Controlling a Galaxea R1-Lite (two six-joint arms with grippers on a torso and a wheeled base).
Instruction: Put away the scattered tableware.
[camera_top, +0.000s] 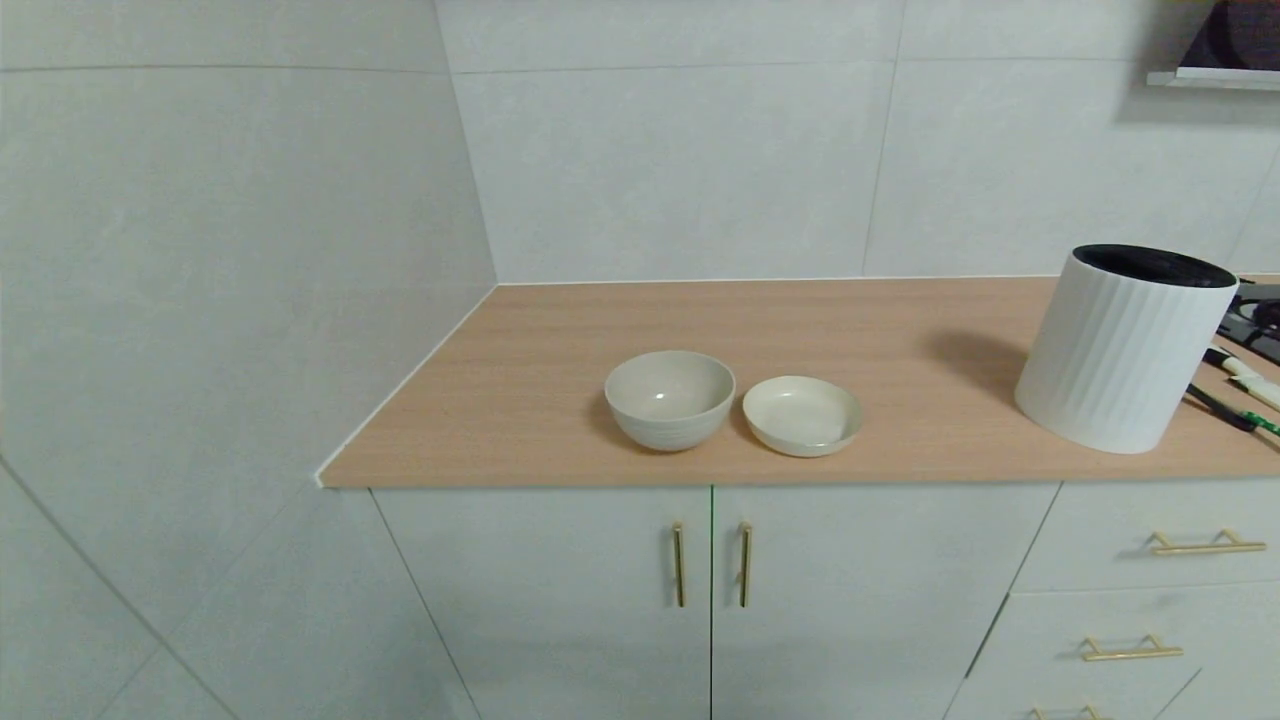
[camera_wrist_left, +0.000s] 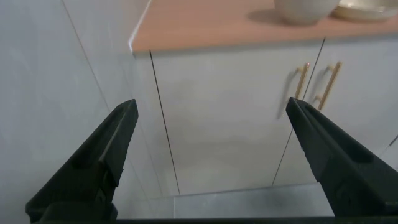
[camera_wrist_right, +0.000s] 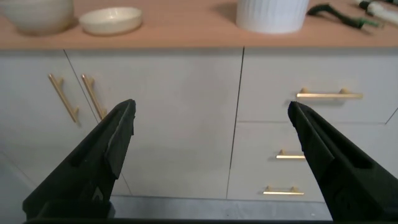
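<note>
Pale bowl (camera_top: 669, 398) and shallow dish (camera_top: 802, 414) just beside each other near the front edge of the wooden countertop (camera_top: 800, 320), ribbed white container (camera_top: 1125, 348) well to the right, utensils (camera_top: 1235, 390) beyond it partly cut off and hard to identify, left gripper (camera_wrist_left: 211, 103) and right gripper (camera_wrist_right: 211, 104) both with jaws spread wide and empty, low before the cabinet doors (camera_top: 600, 600).

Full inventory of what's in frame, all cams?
bowl: 1, pale beige, counter, left of the dish
dish: 1, cream, counter
ribbed container: 1, white, dark inside, counter's right
utensils: a few, dark, green, white; right of container
counter: 1, light wood, in the tiled corner
cabinet doors: 2, white, gold handles, under bowl and dish
drawers: 3 seen, white, gold handles, under container
left claw: 1, black, open, before the doors
right claw: 1, black, open, before doors and drawers
</note>
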